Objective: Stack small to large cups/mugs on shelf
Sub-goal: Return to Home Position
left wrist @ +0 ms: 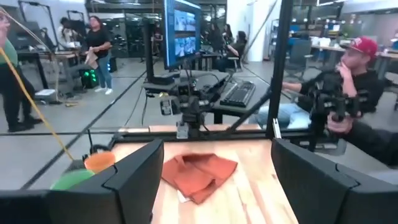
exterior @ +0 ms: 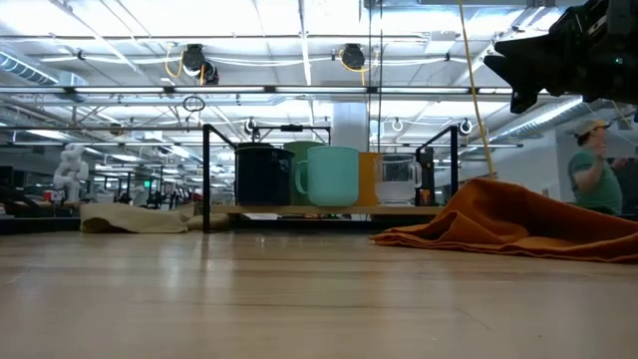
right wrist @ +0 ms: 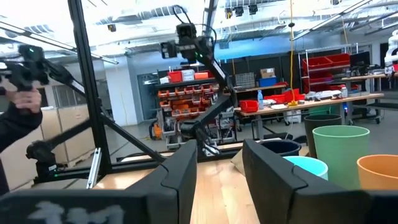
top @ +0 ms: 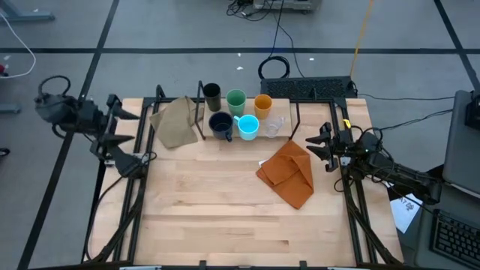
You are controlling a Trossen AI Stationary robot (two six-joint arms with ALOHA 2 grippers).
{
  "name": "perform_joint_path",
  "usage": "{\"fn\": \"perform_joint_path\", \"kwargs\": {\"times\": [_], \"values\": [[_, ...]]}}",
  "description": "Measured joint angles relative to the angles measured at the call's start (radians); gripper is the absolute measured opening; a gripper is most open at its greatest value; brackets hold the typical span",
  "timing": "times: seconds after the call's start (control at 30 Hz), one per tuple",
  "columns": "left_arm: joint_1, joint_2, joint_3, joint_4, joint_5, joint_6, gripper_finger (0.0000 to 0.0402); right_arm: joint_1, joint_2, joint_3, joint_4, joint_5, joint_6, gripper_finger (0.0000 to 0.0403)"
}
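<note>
Shelf (exterior: 261, 209) holds dark brown cup (top: 212, 93), green cup (top: 235, 100), orange cup (top: 262, 104) at back; navy mug (top: 220, 125), light blue mug (top: 248, 127), clear cup (top: 275, 125) in front. Left end effector (top: 131, 136) left of shelf, right end effector (top: 319, 142) right of it, both with fingers apart.

Two matte-black jointed arms, left arm (top: 75, 114), right arm (top: 397, 174) — chunky rounded joint housings, thin black cables looping beside the links, left gripper (top: 139, 136) and right gripper (top: 321, 148) with broad wedge-shaped dark fingers (left wrist: 134, 180) (flat-faced, hard-edged)
</note>
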Motion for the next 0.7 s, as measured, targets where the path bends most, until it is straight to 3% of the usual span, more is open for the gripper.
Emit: {"fn": "perform_joint_path", "kwargs": {"times": [0.3, 0.5, 0.7], "values": [[0.07, -0.257, -0.177, -0.047, 0.043, -0.134, 0.0298, 0.0, 0.0, 0.0, 0.0, -0.001, 0.034, 0.0121], [0.235, -0.283, -0.186, -0.088, 0.138, -0.148, 0.0298, 0.0, 0.0, 0.0, -0.001, -0.003, 0.034, 0.0121], [0.459, -0.283, -0.186, -0.136, 0.303, -0.18, 0.0298, 0.0, 0.0, 0.0, -0.001, -0.004, 0.034, 0.0121]]}}
